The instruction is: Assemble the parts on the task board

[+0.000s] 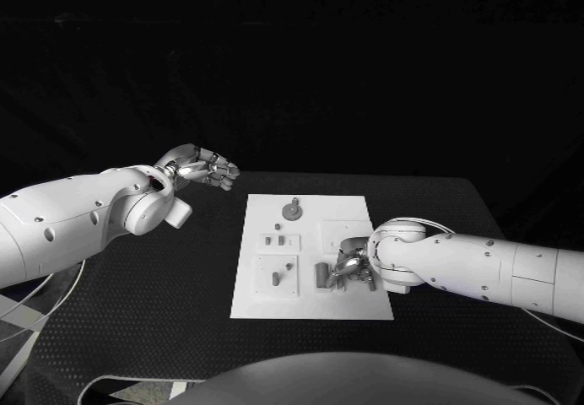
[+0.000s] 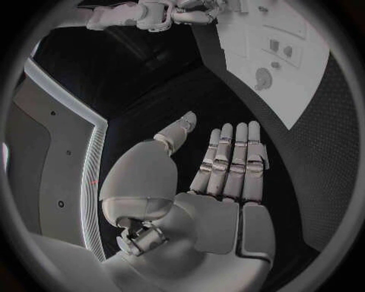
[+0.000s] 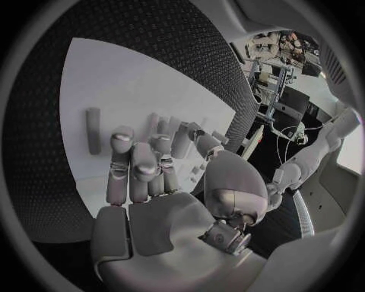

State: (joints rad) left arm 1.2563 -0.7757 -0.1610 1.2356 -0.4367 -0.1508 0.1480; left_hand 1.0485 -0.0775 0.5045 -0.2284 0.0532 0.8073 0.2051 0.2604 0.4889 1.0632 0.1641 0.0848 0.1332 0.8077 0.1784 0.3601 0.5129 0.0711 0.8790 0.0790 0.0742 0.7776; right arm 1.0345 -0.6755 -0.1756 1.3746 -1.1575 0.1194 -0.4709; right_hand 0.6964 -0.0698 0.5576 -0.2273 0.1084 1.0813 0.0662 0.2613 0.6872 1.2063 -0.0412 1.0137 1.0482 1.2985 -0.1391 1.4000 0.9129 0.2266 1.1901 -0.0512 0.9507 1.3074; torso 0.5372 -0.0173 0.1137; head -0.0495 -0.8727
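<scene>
The white task board [image 1: 310,221] lies in the middle of the black table. On it are a round grey part [image 1: 292,209], small parts [image 1: 278,242] at its middle left and an upright grey bar [image 1: 322,275]. My right hand [image 1: 350,266] is well above the board's near right area, fingers [image 3: 140,164] bent down. Its thumb and fingers hide whatever lies under them. My left hand [image 1: 201,169] hovers off the board's far left corner, fingers [image 2: 232,161] straight, thumb apart, holding nothing.
The black table [image 1: 146,321] extends on both sides of the board. In the left wrist view the board [image 2: 300,91] with its round part [image 2: 263,78] lies beyond my fingertips, and my right arm [image 2: 152,15] shows past it.
</scene>
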